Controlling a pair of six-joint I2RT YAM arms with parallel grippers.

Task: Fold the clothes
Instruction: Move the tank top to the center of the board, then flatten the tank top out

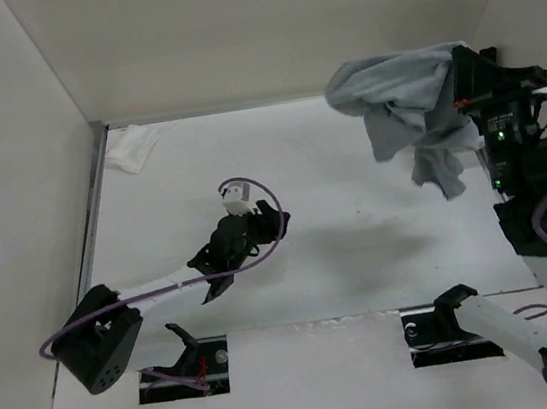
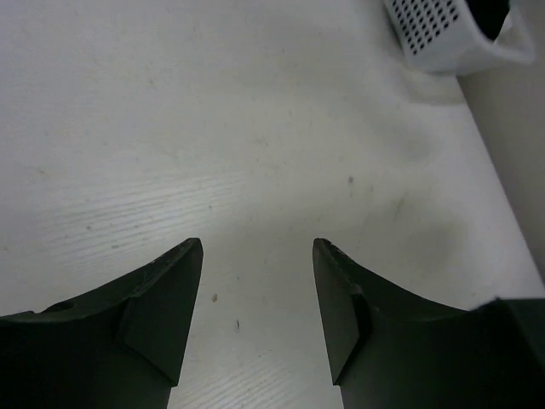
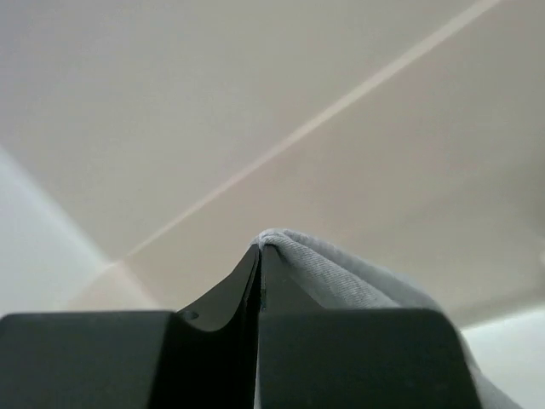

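The clothes (image 1: 401, 97), a heather-grey knit top, hang bunched in the air at the back right, well above the table. My right gripper (image 1: 457, 81) is raised there and shut on a fold of the clothes (image 3: 341, 277); in the right wrist view its jaws (image 3: 259, 249) meet on the fabric's edge. A loose end droops down toward the arm. My left gripper (image 1: 275, 232) hovers low over the bare white table (image 1: 361, 253) left of centre, open (image 2: 257, 243), with nothing between its fingers.
A small white cloth (image 1: 130, 148) lies crumpled in the back left corner. A white perforated basket (image 2: 443, 34) stands by the right wall. Pale walls enclose the table on three sides. Two dark cutouts (image 1: 184, 368) sit at the near edge.
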